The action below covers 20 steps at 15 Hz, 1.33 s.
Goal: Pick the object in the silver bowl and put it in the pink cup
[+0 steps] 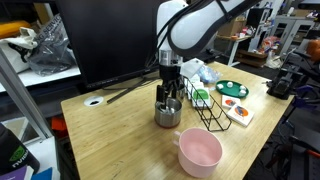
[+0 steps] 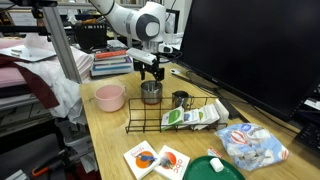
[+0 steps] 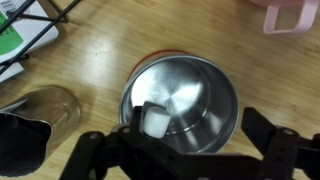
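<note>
Wrist view: pincer (image 3: 180,148) spread above silver bowl (image 3: 208,88) on pale wooden table (image 3: 100,65).

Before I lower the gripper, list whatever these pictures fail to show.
- The object: not visible in either exterior view. The wrist view shows it as a small white block, but the wall of the silver bowl hides it in both exterior views.
- The pink cup: cut off by the wrist view's top edge.
</note>
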Each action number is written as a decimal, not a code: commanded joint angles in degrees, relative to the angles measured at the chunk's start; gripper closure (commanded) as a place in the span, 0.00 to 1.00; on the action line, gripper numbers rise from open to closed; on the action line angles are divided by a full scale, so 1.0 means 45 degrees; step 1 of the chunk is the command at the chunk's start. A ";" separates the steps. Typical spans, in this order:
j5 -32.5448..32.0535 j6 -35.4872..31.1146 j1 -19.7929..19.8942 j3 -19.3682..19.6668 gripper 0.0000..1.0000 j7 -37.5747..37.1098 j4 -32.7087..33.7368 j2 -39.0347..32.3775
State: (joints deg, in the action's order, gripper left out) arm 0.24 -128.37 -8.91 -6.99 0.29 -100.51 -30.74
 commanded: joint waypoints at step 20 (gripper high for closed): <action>0.0125 0.0542 0.0098 0.0053 0.00 0.0204 0.1072 -0.1080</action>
State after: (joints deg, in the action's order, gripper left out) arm 0.36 -127.93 -8.80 -6.48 0.34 -97.58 -34.40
